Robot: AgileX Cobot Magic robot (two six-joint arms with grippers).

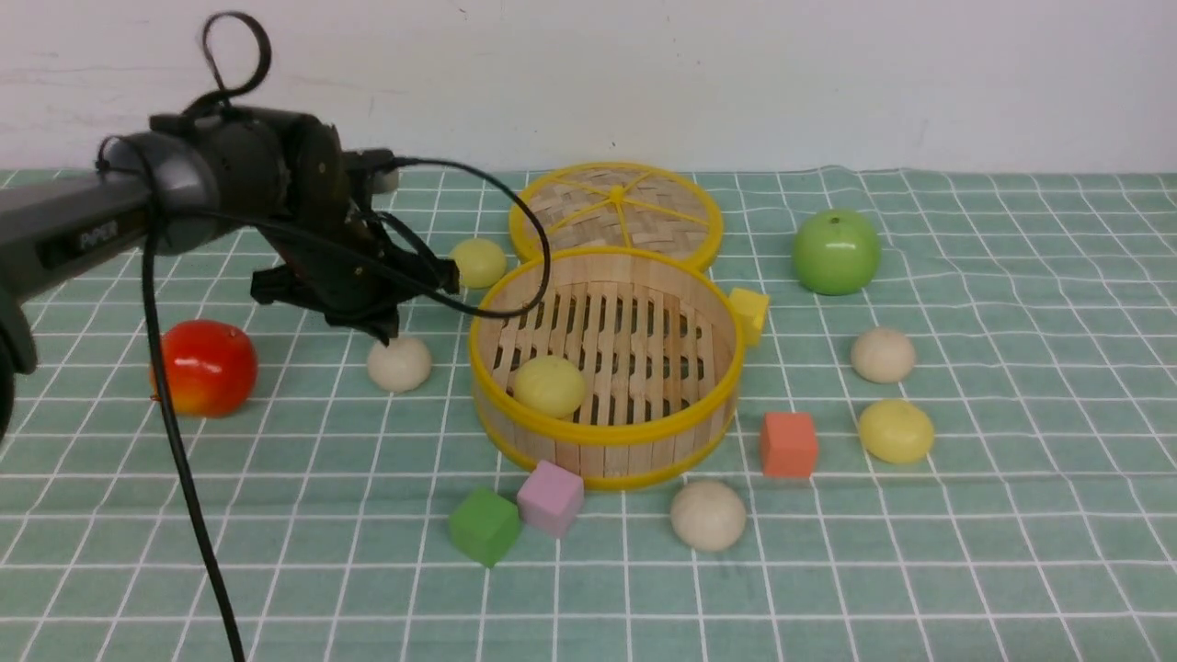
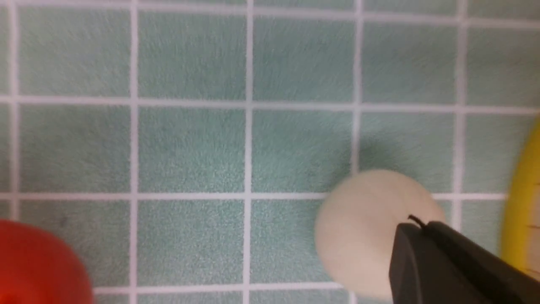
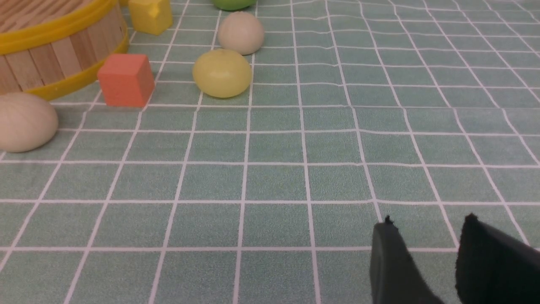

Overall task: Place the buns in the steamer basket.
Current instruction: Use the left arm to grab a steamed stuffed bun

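Sitting in steamer basket point(image 1: 602, 444), one yellow bun point(image 1: 549, 386)

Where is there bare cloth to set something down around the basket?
Widest: the front right, past the orange cube and right-hand yellow bun. Also front left, between the red apple and green cube. Crowded along the front of the basket, with the pink cube and a beige bun.

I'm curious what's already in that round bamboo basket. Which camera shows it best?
The front view: the whole steamer basket shows, slatted floor included, with one yellow bun inside. The right wrist view catches only part of its wall and rim from outside; the left wrist view, just a blurred yellow sliver of rim.
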